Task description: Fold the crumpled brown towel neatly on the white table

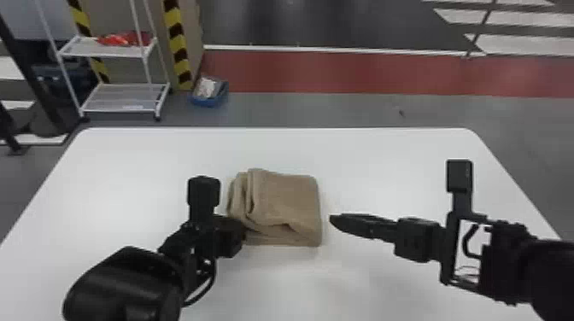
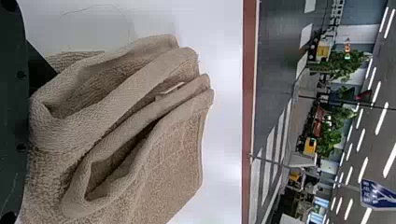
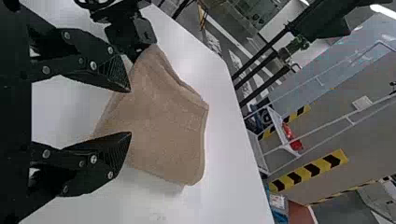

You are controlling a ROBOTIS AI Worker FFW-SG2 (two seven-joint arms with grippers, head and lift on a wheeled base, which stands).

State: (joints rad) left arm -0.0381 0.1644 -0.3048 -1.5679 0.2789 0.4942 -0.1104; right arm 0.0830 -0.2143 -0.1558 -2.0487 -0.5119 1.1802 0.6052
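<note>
Head view: towel (image 1: 286,200) about mid-counter (image 1: 384,162), already a rough compact packet. Right side fairly square; left end bulges in stacked, uneven folds. Left tool (image 1: 232,237) right up against the near left part. Right tool (image 1: 333,220) beside the right edge, a small gap between. Step in hand, as I judge it: tidying that bulky left end. Most of the folding looks done.

Left wrist view: folds at this end stand in slack loops, hollows between them. Cloth hides the business end, so cannot tell whether the left tool, now shut, is gripping a layer. Advice: make sure of the full stack before any pull; catching one layer would likely drag out an inner fold. Keep any lift low, bring the loops in line, then lay them down and press outward to flatten.

Right wrist view: right tool set wide, nothing gripped that I can see, towel lying beyond its fingers. Upper surface smooth here. Good spot for a light steadying press while the left end is worked; too hard a push could skew the square side. Release gently, last of all.
</note>
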